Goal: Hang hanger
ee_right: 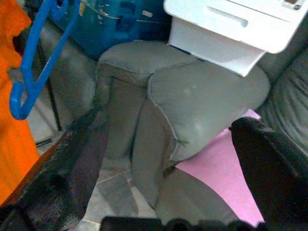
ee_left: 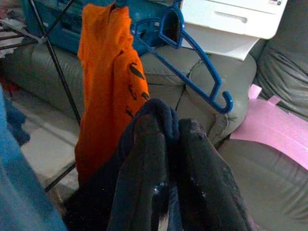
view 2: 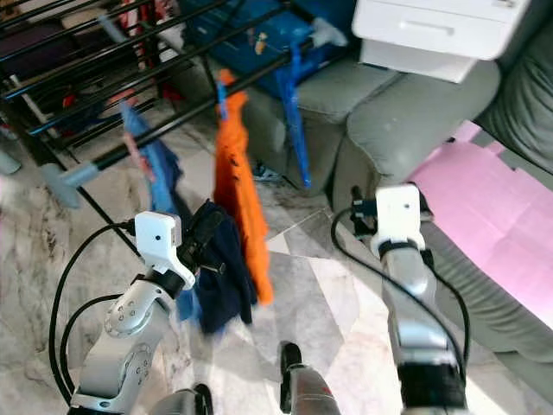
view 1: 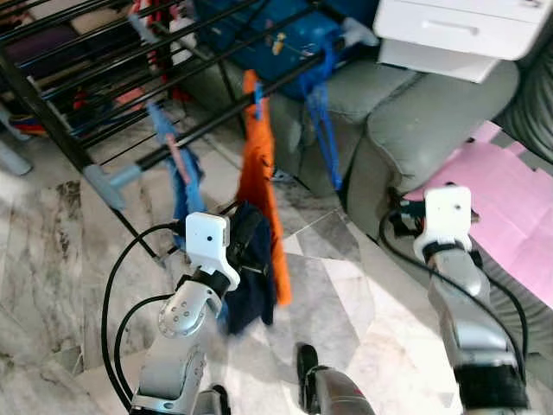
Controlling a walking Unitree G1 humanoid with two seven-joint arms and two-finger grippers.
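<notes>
Two black fingers of the left gripper (ee_left: 163, 144) are pinching a limp navy garment (view 1: 251, 277) below the rack's front rail (view 1: 216, 121); the right gripper (ee_right: 168, 159) is gaping, holding nothing.

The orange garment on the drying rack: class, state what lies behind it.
Behind the orange garment stand the grey sofa and a blue container on it. The blue hanger hangs beside it. The sofa's lower front directly behind the cloth is covered.

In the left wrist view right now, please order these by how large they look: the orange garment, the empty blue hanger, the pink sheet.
1. Orange garment, largest.
2. Empty blue hanger: long but thin.
3. Pink sheet: cut off by the frame edge, so its place against the hanger is unsure.
</notes>
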